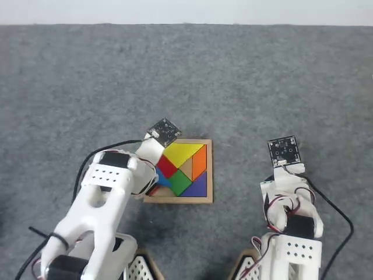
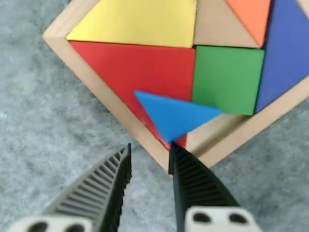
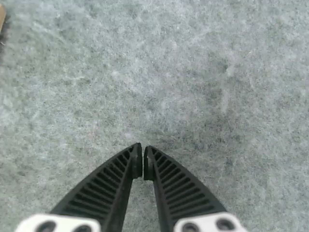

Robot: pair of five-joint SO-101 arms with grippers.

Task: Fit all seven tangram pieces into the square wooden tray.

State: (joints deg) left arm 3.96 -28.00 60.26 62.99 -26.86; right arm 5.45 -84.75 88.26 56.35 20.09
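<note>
The square wooden tray [image 1: 207, 175] lies mid-table with yellow [image 1: 182, 153], orange [image 1: 200, 160], red [image 1: 166, 166], green [image 1: 180, 182] and dark blue [image 1: 198, 185] pieces set in it. In the left wrist view a light blue triangle [image 2: 174, 116] lies tilted across the red piece [image 2: 130, 67] and the empty gap inside the tray rim [image 2: 91, 77]. My left gripper [image 2: 149, 154] is open just outside that rim, one fingertip [image 2: 176, 157] right at the triangle's corner. My right gripper [image 3: 143, 162] is shut on nothing above the bare mat.
A tan triangular patch [image 2: 217, 29] shows between the yellow and orange pieces; I cannot tell whether it is a piece or bare tray floor. The left arm [image 1: 111, 181] covers the tray's left edge. The right arm [image 1: 288, 198] stands apart on grey mat.
</note>
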